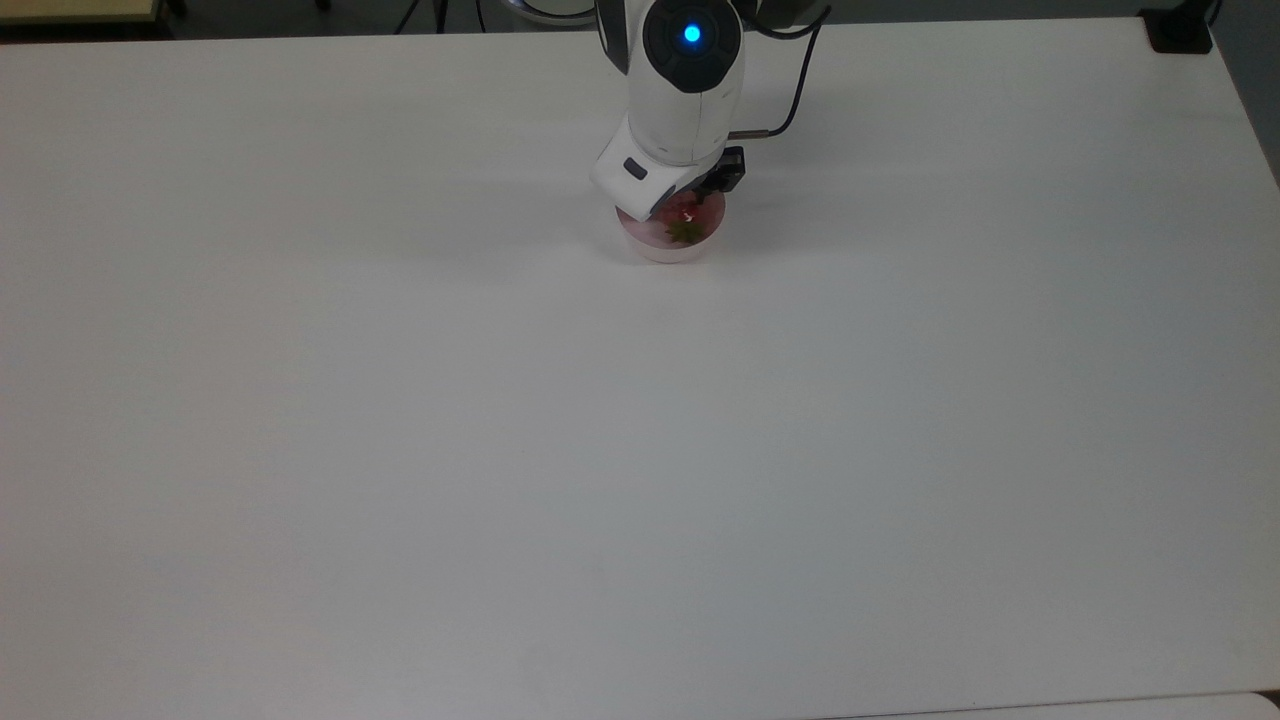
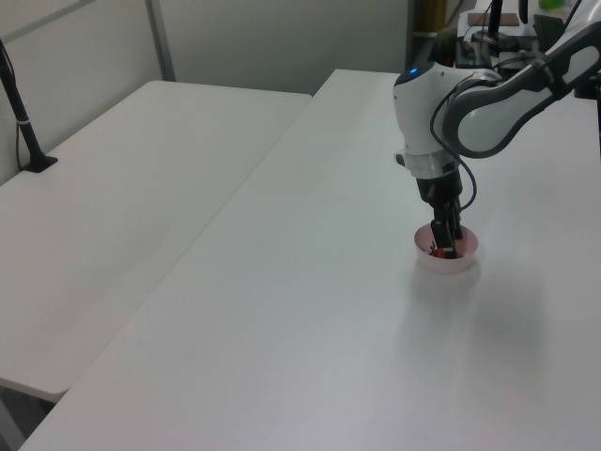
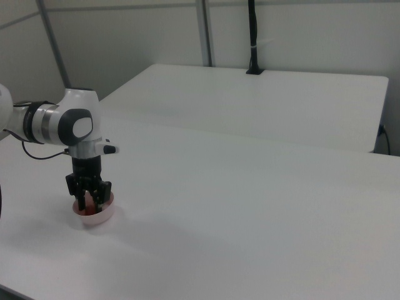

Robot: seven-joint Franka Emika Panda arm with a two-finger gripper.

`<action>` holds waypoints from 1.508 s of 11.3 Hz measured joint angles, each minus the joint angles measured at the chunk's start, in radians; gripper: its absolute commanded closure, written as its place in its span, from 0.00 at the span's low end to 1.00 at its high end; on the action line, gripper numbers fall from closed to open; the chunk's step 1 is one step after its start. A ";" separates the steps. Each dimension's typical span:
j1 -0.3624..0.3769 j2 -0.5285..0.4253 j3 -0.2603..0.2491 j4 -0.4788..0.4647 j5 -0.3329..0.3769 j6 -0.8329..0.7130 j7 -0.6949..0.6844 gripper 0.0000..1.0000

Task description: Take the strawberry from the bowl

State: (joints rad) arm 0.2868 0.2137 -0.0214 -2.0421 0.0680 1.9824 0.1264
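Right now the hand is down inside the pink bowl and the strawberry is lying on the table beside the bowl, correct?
Not quite. The hand is down in the pink bowl, but the strawberry is not on the table beside it: it lies inside the bowl, green cap toward the top view's bottom. The top view shows this.

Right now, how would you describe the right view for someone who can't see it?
A white robot arm reaches straight down, its black gripper with open fingers dipped into a small pink bowl holding a red strawberry. The bowl sits on a large white table, with another white table behind.
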 measured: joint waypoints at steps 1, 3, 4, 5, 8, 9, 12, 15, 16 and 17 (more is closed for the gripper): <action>0.003 0.000 0.002 -0.007 0.000 0.016 0.000 0.42; 0.005 0.011 0.012 -0.019 0.000 0.059 0.001 0.42; 0.005 0.017 0.014 -0.019 0.000 0.065 0.001 0.42; 0.005 0.020 0.014 -0.019 0.000 0.071 0.001 0.46; 0.005 0.026 0.018 -0.019 0.000 0.107 0.001 0.63; 0.005 0.026 0.018 -0.019 0.000 0.108 0.001 0.68; 0.005 0.024 0.018 -0.018 0.000 0.106 0.002 0.79; 0.005 0.010 0.018 -0.016 0.000 0.070 0.001 0.80; 0.004 -0.002 0.018 -0.003 0.000 0.045 0.001 0.80; 0.003 -0.017 0.018 0.033 0.000 -0.009 0.001 0.80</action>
State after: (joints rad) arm 0.2897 0.1965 -0.0035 -2.0086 0.0680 1.9737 0.1279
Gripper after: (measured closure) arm 0.581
